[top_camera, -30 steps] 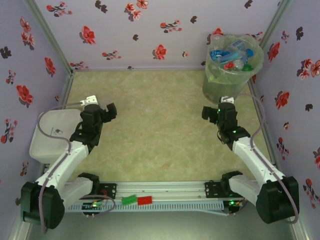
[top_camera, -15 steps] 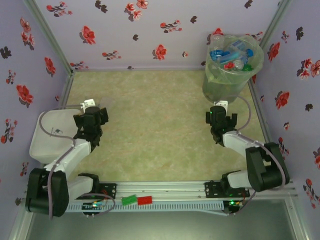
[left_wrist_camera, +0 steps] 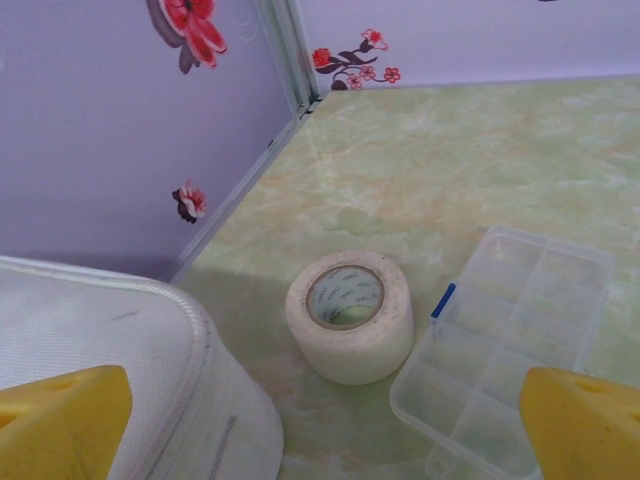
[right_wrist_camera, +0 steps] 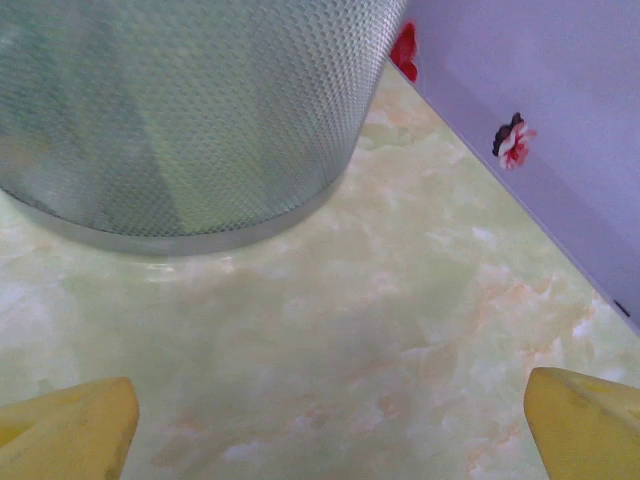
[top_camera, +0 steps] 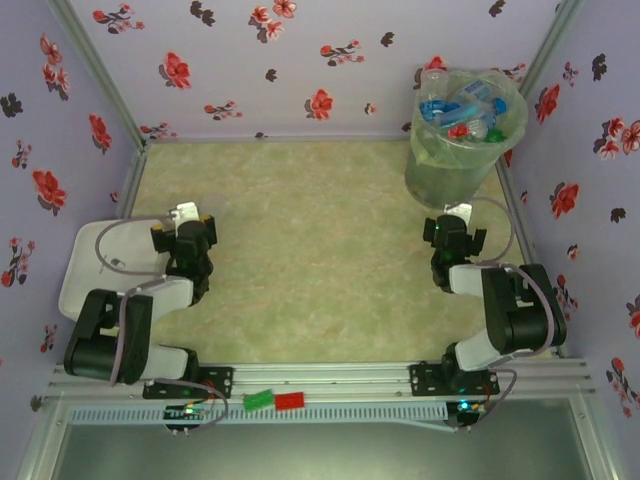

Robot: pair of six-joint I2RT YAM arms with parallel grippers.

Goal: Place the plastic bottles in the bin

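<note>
Left gripper (left_wrist_camera: 325, 425): yellow fingers (left_wrist_camera: 60, 420) spread wide, nothing between, low over table (left_wrist_camera: 450, 150), beside white tray (left_wrist_camera: 110, 330). Ahead: tape roll (left_wrist_camera: 350, 315), print inside core too small to read; clear compartment box (left_wrist_camera: 515, 340) just beside it. Right gripper (right_wrist_camera: 327, 425): jaws wide apart, empty, facing base of bin (right_wrist_camera: 190, 120). Plastic bottles (top_camera: 462, 105) heaped inside bin, far right corner; blue labels, text illegible.

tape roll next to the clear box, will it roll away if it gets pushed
Probably not: the tape roll lies flat, hole upward, so it should slide rather than roll. Its hollow core suggests it is light. Pushed toward the clear compartment box close beside it, it would likely bump that.
</note>
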